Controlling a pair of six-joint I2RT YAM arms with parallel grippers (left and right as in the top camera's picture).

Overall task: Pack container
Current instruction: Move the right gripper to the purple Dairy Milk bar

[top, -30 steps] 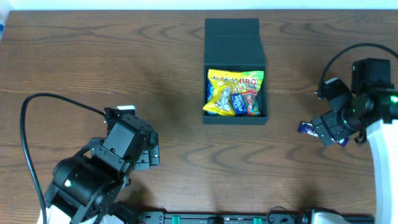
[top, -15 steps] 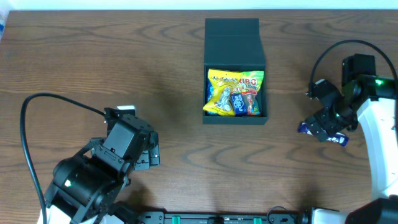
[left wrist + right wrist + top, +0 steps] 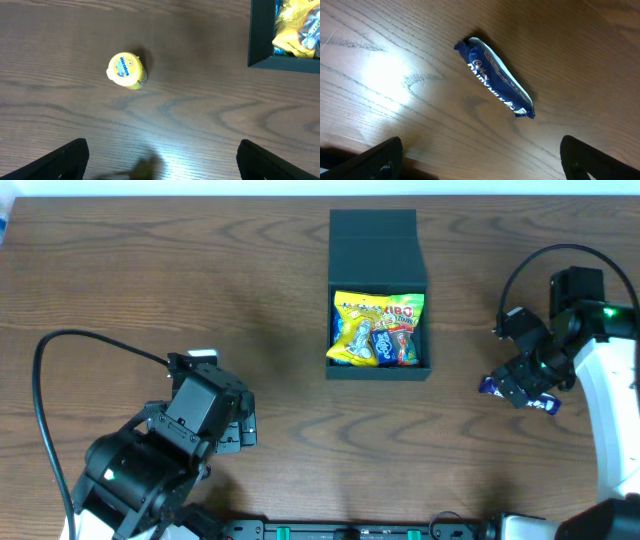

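The dark box (image 3: 374,248) sits open far back on the surface (image 3: 250,280), snacks (image 3: 378,330) inside. The left hand (image 3: 162,162) is wide open near a yellow tub (image 3: 127,71). The right hand (image 3: 480,160) is wide open near a blue bar (image 3: 494,76).

Your wooden table (image 3: 150,260) from above: the container (image 3: 378,373) stands open at the far centre, its lid flap (image 3: 373,240) laid back on the far side. A yellow sweet bag (image 3: 380,308) lies inside it, with smaller packets (image 3: 390,346) just beside it on the right side. At the right, your right gripper (image 3: 520,392) hangs over a blue wrapped bar (image 3: 489,386), whose ends show on either side of it. At the near left, your left arm (image 3: 150,455) sits folded, the left gripper (image 3: 243,428) pointing right, well apart from the container.
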